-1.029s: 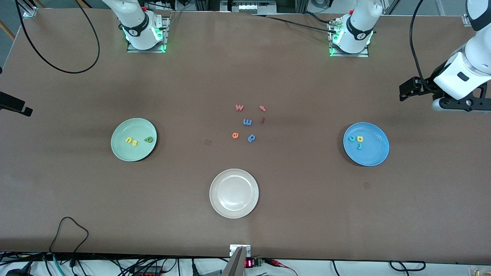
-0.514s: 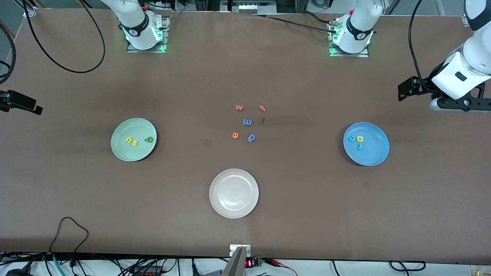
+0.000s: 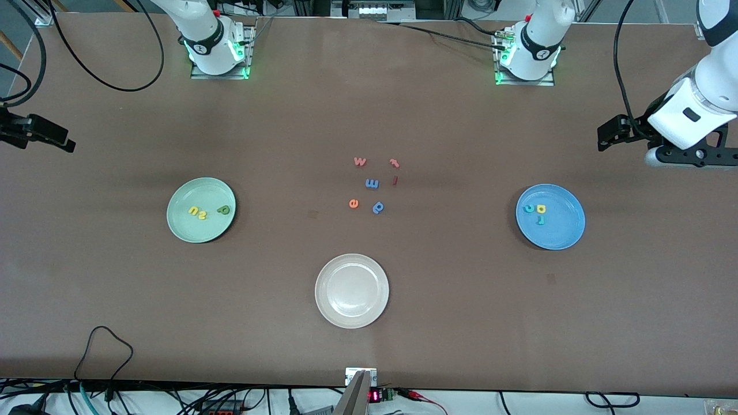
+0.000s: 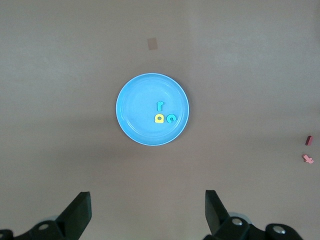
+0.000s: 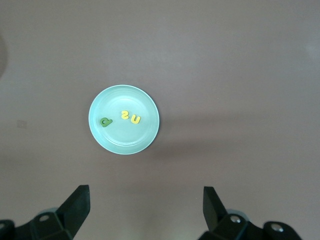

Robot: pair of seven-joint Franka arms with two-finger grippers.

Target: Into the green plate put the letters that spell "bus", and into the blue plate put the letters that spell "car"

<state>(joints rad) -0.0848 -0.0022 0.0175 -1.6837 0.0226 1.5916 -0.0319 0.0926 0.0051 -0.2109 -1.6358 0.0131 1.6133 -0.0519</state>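
Note:
The green plate (image 3: 183, 223) lies toward the right arm's end of the table and holds a yellow u (image 3: 193, 211), a yellow s (image 3: 202, 215) and a dark green b (image 3: 223, 210). The blue plate (image 3: 562, 230) lies toward the left arm's end with a teal c (image 3: 528, 208), a yellow a (image 3: 541, 208) and a teal r (image 3: 541, 219) in it. My right gripper (image 5: 145, 195) hangs open and empty high over the table beside the green plate (image 5: 125, 140). My left gripper (image 4: 148, 197) is likewise open, empty and high beside the blue plate (image 4: 135, 107).
An empty off-white plate (image 3: 323, 291) sits nearest the front camera, mid-table. Loose letters lie at the table's middle: a w (image 3: 360, 161), a red t (image 3: 394, 163), a blue m (image 3: 372, 184), an orange e (image 3: 353, 203), a blue p (image 3: 378, 207). Cables trail along the edges.
Only the right hand has drifted a little toward the bases' side of the table. Plates and letters have not moved.

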